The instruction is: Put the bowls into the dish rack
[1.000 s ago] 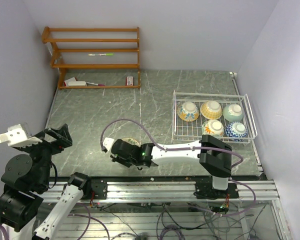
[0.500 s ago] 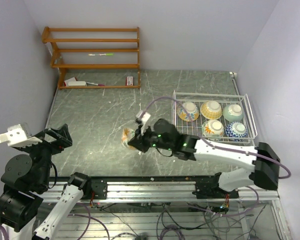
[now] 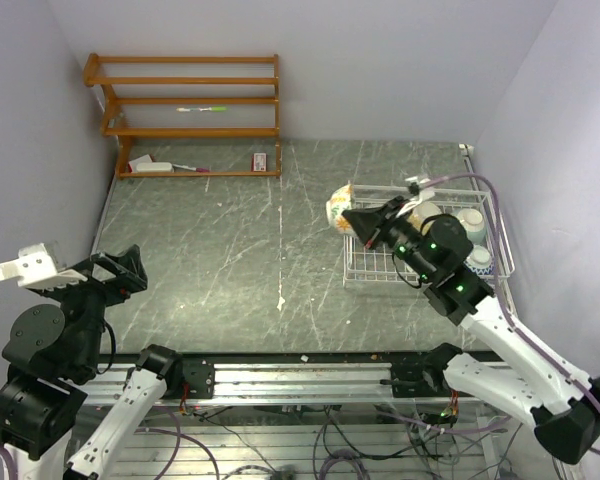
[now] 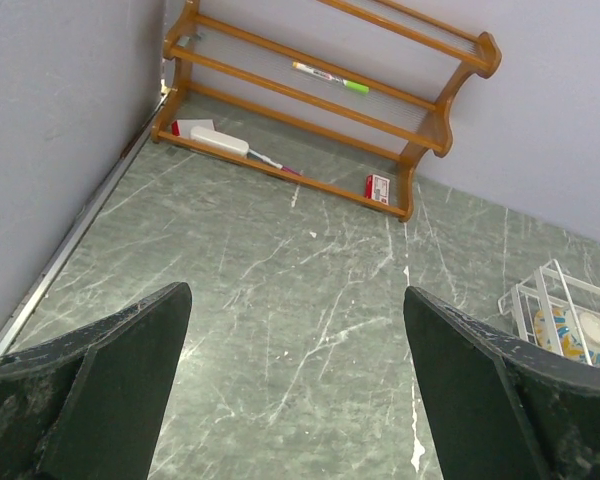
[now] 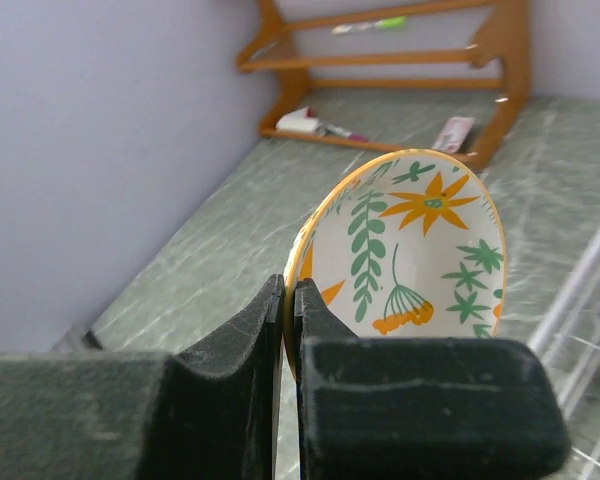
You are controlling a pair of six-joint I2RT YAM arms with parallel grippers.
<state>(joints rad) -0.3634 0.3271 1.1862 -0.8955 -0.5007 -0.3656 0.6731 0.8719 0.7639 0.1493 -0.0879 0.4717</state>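
My right gripper (image 3: pixel 360 220) is shut on the rim of a cream bowl with orange flowers (image 3: pixel 340 207) and holds it tilted in the air over the far-left corner of the white wire dish rack (image 3: pixel 358 272). The right wrist view shows the bowl (image 5: pixel 410 250) pinched between my fingers (image 5: pixel 288 292). In the rack I see a cream bowl (image 3: pixel 423 213), a mint green bowl (image 3: pixel 471 221) and a blue patterned bowl (image 3: pixel 479 261); my arm hides the others. My left gripper (image 3: pixel 117 268) is open and empty at the near left, well above the table (image 4: pixel 295 300).
An orange-brown wooden shelf unit (image 3: pixel 190 110) stands at the far left against the wall, with a pen and small items on it. It also shows in the left wrist view (image 4: pixel 330 100). The rack's corner (image 4: pixel 555 290) shows there with a patterned bowl (image 4: pixel 570 332) inside.
My right arm has lifted the cream floral bowl from the near middle of the table and carried it right and away to the rack's left edge. The left arm has barely moved.
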